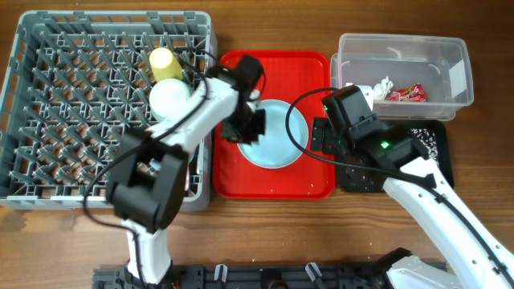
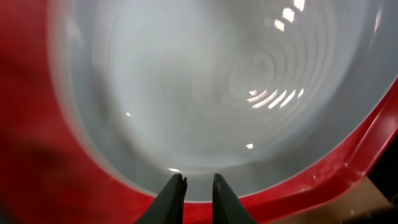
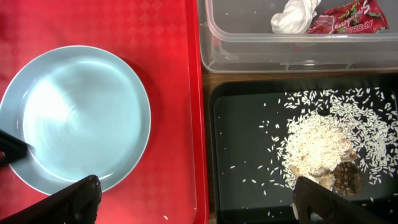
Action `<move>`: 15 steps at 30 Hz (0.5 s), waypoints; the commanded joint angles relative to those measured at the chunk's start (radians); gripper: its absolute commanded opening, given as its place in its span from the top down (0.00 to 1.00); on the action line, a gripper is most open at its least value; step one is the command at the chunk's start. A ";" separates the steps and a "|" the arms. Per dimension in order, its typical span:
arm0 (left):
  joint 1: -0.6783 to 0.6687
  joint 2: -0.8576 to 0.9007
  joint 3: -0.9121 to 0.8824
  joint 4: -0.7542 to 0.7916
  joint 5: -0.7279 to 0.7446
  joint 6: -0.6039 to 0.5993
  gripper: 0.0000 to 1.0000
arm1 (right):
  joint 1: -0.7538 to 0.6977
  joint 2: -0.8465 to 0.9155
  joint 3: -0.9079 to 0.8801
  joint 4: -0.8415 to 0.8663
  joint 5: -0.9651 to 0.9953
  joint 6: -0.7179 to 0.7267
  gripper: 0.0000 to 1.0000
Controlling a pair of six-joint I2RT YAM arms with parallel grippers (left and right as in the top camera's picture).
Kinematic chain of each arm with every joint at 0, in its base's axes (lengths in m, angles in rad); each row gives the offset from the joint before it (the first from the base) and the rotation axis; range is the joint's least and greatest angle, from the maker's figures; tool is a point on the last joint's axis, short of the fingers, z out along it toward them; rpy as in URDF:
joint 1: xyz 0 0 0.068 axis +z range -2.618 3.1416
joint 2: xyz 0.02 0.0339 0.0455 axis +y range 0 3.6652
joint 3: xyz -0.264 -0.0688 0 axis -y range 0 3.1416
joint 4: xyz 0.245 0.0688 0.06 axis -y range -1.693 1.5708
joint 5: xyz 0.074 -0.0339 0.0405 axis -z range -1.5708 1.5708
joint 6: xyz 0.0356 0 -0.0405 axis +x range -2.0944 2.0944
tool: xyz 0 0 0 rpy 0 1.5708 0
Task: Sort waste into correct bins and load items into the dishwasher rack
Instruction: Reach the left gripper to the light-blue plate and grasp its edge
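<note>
At far left, dishwasher rack (image 1: 16, 104), with yellow cup (image 1: 163, 59) and upturned pale bowl (image 1: 169, 98) near its right wall, most pegs free. Just beside it, red tray (image 1: 273, 183), holding pale blue plate (image 3: 81, 118) with bare red margin all around. At plate's left rim, left gripper (image 2: 196, 183): jaws a narrow slit apart, hold on rim not discernible. Above seam between red tray and black tray (image 3: 249, 124), right gripper (image 3: 202, 202), spread wide, empty. Rice scraps (image 3: 317, 140) heaped toward black tray's right. In clear tub (image 1: 458, 72) behind, tissue (image 3: 295, 15) touching wrapper (image 3: 348, 17).
</note>
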 commanded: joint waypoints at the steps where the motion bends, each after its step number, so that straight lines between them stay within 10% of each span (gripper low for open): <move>1: 0.027 -0.066 0.025 -0.005 -0.222 0.009 0.81 | -0.002 0.000 0.010 0.000 0.019 0.002 0.00; 15: 0.019 -0.056 -0.026 0.122 -0.251 0.013 0.65 | -0.002 0.000 0.010 0.000 0.019 0.001 0.00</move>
